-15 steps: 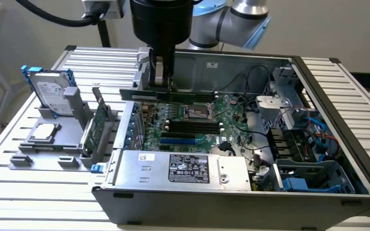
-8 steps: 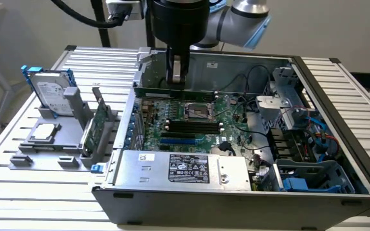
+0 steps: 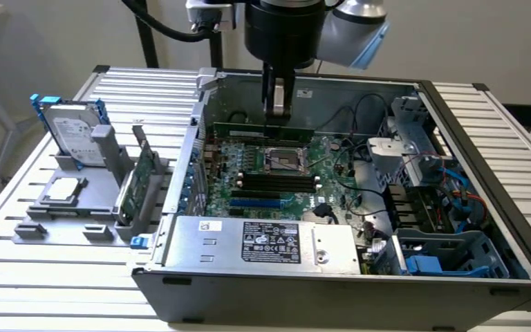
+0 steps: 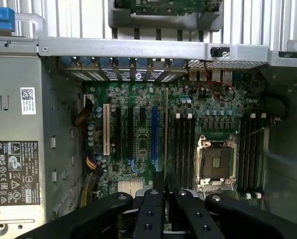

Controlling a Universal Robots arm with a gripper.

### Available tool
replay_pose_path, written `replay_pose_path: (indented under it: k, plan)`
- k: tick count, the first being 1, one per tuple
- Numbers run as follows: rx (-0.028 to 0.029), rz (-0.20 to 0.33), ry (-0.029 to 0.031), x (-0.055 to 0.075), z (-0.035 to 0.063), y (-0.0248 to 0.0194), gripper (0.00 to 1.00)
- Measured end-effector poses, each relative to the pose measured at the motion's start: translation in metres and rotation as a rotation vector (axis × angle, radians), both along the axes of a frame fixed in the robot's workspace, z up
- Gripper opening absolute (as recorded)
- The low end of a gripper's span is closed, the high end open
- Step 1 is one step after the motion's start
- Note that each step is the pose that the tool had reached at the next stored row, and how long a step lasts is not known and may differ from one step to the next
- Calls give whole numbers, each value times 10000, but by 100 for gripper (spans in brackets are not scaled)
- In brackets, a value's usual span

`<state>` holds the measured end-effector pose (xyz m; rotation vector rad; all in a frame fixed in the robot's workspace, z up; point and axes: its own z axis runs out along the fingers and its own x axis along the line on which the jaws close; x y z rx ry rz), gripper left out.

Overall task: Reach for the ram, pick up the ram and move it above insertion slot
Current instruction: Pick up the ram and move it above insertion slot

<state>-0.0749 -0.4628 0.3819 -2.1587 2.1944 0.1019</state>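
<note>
The black-and-silver robot arm comes straight down from twelve o'clock in the exterior view, its wrist vertical and its slim tool pointing down into the open grey computer case. The tool is clenched on the ram, a long, thin, flat green circuit stick, gripping it near the middle of its upper edge. The stick hangs level and on edge, its length running toward three and nine o'clock, above the green motherboard.

It sits at about twelve o'clock from the square silver processor socket, while the row of black memory slots lies at six o'clock from that socket. Whether the stick is directly over a slot cannot be told from this angle.

In the wrist view the two black fingers close together on the ram, seen edge-on as a thin line running away from the tool over the board, between the blue expansion slot and the black memory slots beside the processor socket.

At nine o'clock from the case, on the ribbed metal desk, a grey plastic fixture holds a silver hard drive with blue rails upright and a bigger green expansion card standing on edge.
</note>
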Motion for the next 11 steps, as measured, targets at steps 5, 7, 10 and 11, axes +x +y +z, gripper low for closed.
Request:
replay_pose_path:
  k: [5,7,10,11]
  plan:
    - [1,-1,-40,98,-4,35,13]
    - [0,1,-40,98,-3,37,13]
    - [0,0,-41,98,-3,38,13]
    - [0,1,-41,98,-3,38,13]
